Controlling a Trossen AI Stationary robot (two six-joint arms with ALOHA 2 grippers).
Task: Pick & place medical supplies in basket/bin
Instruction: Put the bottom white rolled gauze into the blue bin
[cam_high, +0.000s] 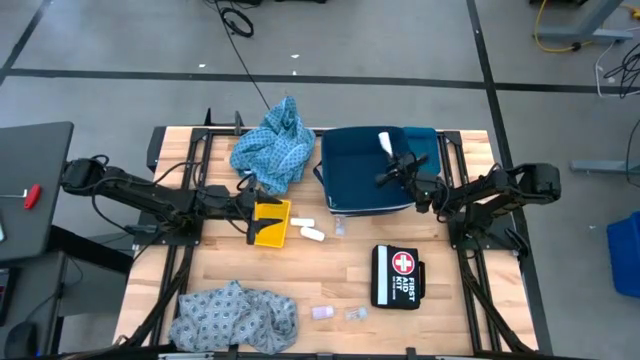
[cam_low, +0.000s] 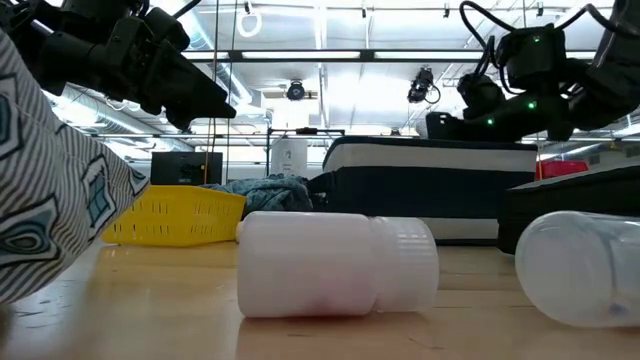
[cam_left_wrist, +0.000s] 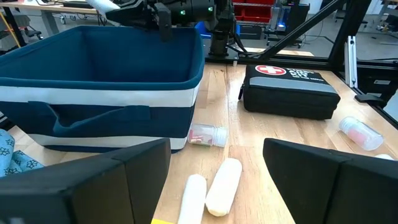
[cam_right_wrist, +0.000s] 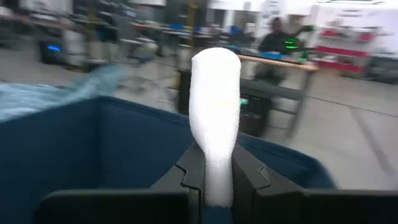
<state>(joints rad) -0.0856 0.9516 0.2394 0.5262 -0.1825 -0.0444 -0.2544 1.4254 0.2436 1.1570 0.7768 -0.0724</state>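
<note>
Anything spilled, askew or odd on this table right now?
Nothing damaged. Loose supplies lie scattered: two white rolls beside the yellow tray, small vials lying on their sides near the front edge, two blue cloths crumpled. The right claw holds another roll over the navy bin.

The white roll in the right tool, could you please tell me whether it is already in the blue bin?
Not yet. The white roll stands clamped in the right tool, held above the blue bin, not resting inside.

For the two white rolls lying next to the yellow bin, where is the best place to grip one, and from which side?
Probably the outer white roll, gripped across its middle from straight above. It lies flat on the table with its long sides exposed, but the second roll lies close beside it, so the fingers should straddle its narrow width.
</note>
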